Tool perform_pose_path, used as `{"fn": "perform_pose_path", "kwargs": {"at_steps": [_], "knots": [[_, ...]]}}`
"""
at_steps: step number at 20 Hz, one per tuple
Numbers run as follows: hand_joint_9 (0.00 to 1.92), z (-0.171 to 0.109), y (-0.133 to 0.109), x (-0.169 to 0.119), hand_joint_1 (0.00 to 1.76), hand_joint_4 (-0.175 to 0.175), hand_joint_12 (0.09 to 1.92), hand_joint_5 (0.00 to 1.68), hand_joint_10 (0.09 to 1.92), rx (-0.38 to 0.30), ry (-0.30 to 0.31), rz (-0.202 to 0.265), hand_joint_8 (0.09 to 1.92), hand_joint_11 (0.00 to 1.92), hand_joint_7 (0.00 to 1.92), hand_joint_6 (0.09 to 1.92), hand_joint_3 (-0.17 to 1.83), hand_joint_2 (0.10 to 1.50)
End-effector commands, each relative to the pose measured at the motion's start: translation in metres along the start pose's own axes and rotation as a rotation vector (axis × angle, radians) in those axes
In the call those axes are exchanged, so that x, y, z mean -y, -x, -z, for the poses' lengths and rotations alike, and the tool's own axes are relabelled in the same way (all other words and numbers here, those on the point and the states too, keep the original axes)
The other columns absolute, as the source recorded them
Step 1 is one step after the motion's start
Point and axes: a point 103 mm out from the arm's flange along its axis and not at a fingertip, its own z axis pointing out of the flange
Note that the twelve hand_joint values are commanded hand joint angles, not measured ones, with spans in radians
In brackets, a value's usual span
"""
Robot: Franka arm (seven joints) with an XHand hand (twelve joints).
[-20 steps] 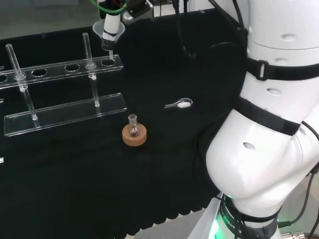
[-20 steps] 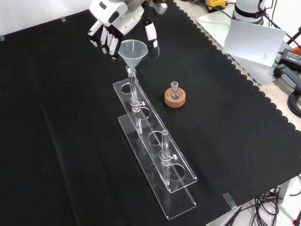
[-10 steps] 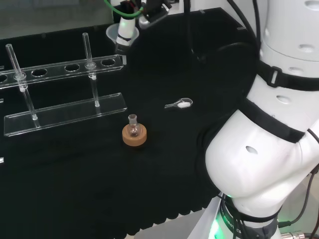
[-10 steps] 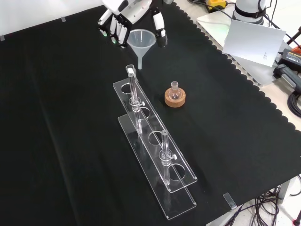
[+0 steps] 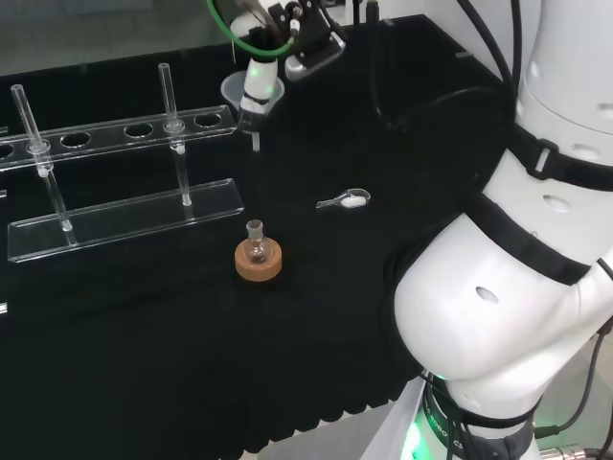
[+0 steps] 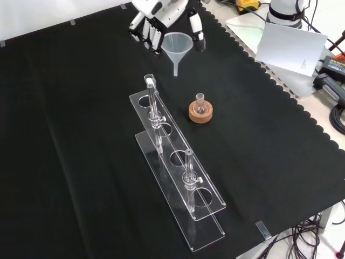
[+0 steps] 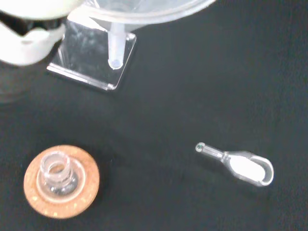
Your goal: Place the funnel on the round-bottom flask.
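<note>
The hand (image 6: 164, 13) is shut on a clear funnel (image 6: 176, 47), held upright in the air with its stem pointing down. In the head view the funnel (image 5: 247, 96) hangs just right of the rack's end, with the hand (image 5: 287, 34) above it. A small round-bottom flask (image 6: 200, 106) stands upright on a cork ring (image 6: 201, 114), nearer the camera than the funnel in the front view. In the head view the flask (image 5: 256, 244) sits on its cork ring (image 5: 259, 262) well below the funnel. The wrist view shows the funnel stem (image 7: 114, 50) and the flask mouth (image 7: 56, 171), apart.
A clear acrylic tube rack (image 6: 178, 178) with upright glass tubes runs along the cloth; its end (image 5: 215, 120) lies close to the funnel. A small clear scoop with white contents (image 5: 345, 200) lies on the cloth right of the flask in the head view, scoop (image 7: 240, 164).
The hand has carried the funnel away from above the rack's end hole, rightward in the head view and toward the flask. Flask, rack and scoop have stayed put.
</note>
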Motion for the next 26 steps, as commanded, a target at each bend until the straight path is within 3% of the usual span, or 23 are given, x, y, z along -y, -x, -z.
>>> {"fn": "perform_pose_path", "kwargs": {"at_steps": [1, 6, 10, 16, 26], "knots": [[0.77, -0.019, -0.017, 0.01, 0.96, 0.109, 1.36, 0.96, 0.4, -0.007, -0.057, -0.016, 0.64, 0.0, 1.21, 0.65, 0.66, 0.49], [0.78, -0.034, -0.023, 0.017, 0.96, 0.111, 1.35, 0.97, 0.4, -0.029, -0.082, -0.026, 0.64, 0.0, 1.21, 0.64, 0.67, 0.5], [0.78, -0.039, -0.025, 0.019, 0.96, 0.111, 1.35, 0.97, 0.4, -0.045, -0.077, -0.008, 0.64, 0.0, 1.22, 0.64, 0.68, 0.5], [0.79, -0.046, -0.027, 0.02, 0.96, 0.117, 1.33, 0.99, 0.39, -0.021, -0.073, 0.001, 0.63, 0.0, 1.23, 0.62, 0.7, 0.49], [0.79, -0.051, -0.036, 0.011, 0.96, 0.118, 1.33, 0.99, 0.39, -0.054, -0.057, 0.072, 0.62, 0.0, 1.24, 0.61, 0.7, 0.5]]}}
